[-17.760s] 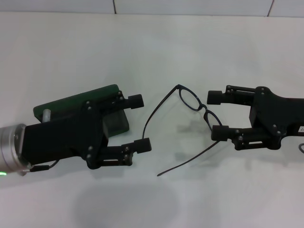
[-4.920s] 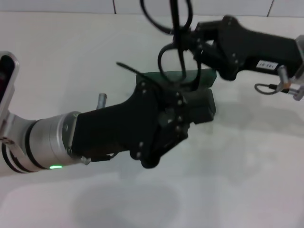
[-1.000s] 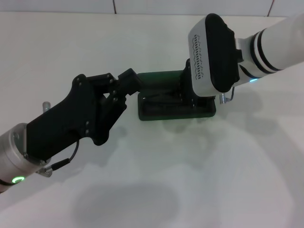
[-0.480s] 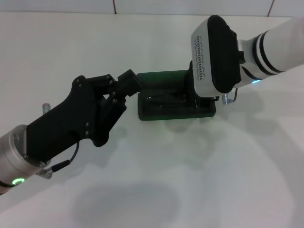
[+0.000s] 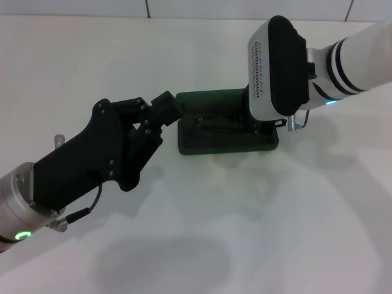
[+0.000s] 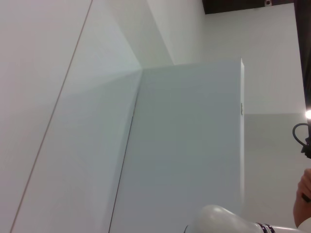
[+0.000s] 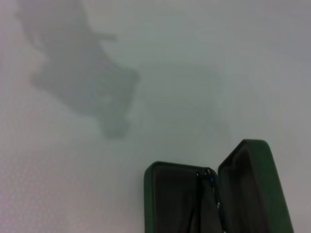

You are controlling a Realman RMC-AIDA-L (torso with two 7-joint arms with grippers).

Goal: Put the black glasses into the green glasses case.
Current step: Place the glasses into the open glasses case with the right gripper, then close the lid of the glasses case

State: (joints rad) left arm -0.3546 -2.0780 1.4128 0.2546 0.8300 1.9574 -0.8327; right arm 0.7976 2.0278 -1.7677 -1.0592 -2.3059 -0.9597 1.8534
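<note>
The green glasses case (image 5: 214, 141) lies open on the white table, its lid (image 5: 208, 100) standing up at the far side. The black glasses (image 5: 215, 122) lie inside it as a thin dark frame. The right wrist view shows the open case (image 7: 250, 189) with the glasses (image 7: 206, 194) along its hinge. My right gripper (image 5: 251, 119) is over the case's right end, mostly hidden under its white wrist housing. My left gripper (image 5: 164, 107) is at the case's left end, next to the lid's corner.
The table's far edge meets a tiled wall (image 5: 147, 9) at the back. A small metal stub (image 5: 59, 139) shows beside my left arm. A cable loop (image 5: 297, 122) hangs from the right wrist. The left wrist view shows mostly walls.
My right wrist has come down and to the left over the case. The glasses are now in the case. My left arm has risen a little.
</note>
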